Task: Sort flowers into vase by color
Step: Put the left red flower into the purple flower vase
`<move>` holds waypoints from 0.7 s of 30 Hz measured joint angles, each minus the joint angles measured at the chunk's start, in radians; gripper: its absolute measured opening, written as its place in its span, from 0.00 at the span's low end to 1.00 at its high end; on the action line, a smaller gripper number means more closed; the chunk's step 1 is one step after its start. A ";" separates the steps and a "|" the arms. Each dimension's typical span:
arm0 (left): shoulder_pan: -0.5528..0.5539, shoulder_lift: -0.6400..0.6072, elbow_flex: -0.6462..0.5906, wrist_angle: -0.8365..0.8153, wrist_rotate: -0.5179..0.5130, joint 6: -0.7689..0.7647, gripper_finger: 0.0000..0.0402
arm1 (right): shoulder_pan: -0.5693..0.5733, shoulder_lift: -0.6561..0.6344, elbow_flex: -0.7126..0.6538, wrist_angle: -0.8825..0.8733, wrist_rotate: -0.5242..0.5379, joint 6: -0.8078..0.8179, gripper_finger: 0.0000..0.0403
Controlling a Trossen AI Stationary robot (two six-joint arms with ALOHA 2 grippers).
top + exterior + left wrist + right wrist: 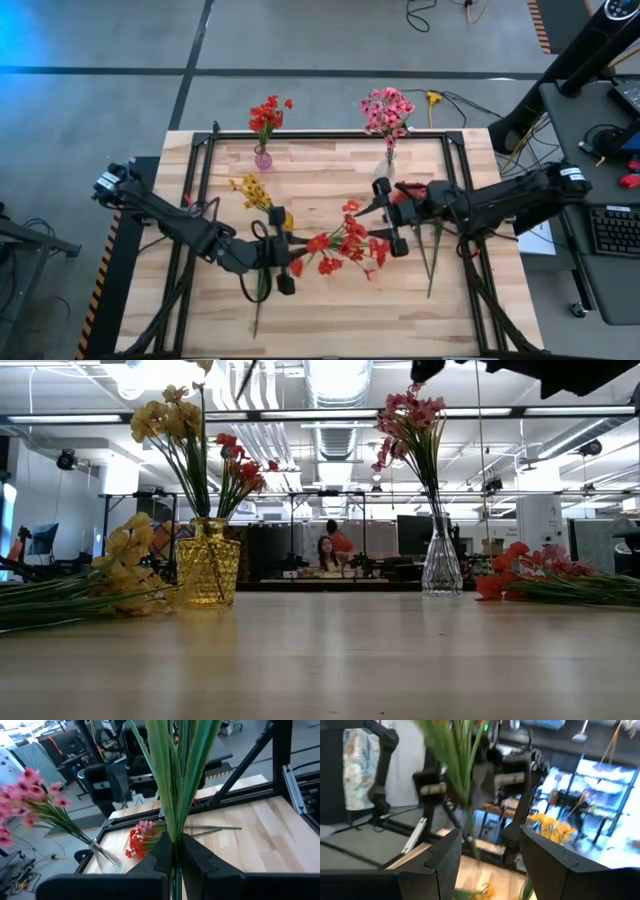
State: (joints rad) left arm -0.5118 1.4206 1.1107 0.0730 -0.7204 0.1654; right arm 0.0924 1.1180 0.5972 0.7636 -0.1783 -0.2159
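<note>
Red flowers (267,112) stand in a small purple vase (262,158), pink flowers (387,110) in a clear vase (441,565), and yellow flowers (165,415) in an amber vase (208,565). A loose yellow sprig (130,555) lies beside the amber vase. Loose red sprigs (345,245) lie at the table's right, under my right arm. My left gripper (272,258) is above the table near the amber vase, shut on green flower stems (172,780). Their blossoms are out of the wrist view. My right gripper (390,217) stands open beside these blossoms, holding nothing. My left gripper pinches a bundle of green stems and leaves (174,836) between its two fingers. The fingers lie across the stems. The stems rise out of the fingers, fan apart and leave the picture. The gripper itself hides what hangs below the fingers.
Green stems (432,255) of the red sprigs trail toward the table's right near corner. A thin stem (257,312) runs from under my left gripper toward the near edge. Black frame rails (205,190) border the tabletop. A desk with a keyboard (612,230) stands to the right.
</note>
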 joint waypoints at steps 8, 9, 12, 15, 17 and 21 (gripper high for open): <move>0.024 0.027 -0.109 0.187 -0.002 0.028 0.01 | 0.017 0.151 0.117 0.050 0.022 -0.008 0.53; 0.027 0.027 -0.115 0.190 -0.002 0.029 0.01 | 0.020 0.171 0.136 0.050 0.021 -0.008 0.55; 0.035 0.026 -0.118 0.200 -0.004 0.028 0.01 | 0.028 0.223 0.186 0.048 0.018 -0.004 0.60; 0.037 0.025 -0.119 0.207 -0.003 0.028 0.01 | 0.028 0.261 0.225 0.038 0.014 0.007 0.64; 0.037 0.025 -0.119 0.207 -0.003 0.028 0.01 | 0.028 0.281 0.247 0.014 0.014 0.011 0.66; 0.038 0.025 -0.119 0.206 -0.004 0.028 0.01 | 0.028 0.303 0.292 -0.035 -0.014 0.017 0.68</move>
State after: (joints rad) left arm -0.4739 1.4451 0.9920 0.2788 -0.7240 0.1936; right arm 0.1205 1.4213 0.8897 0.7283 -0.1927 -0.1991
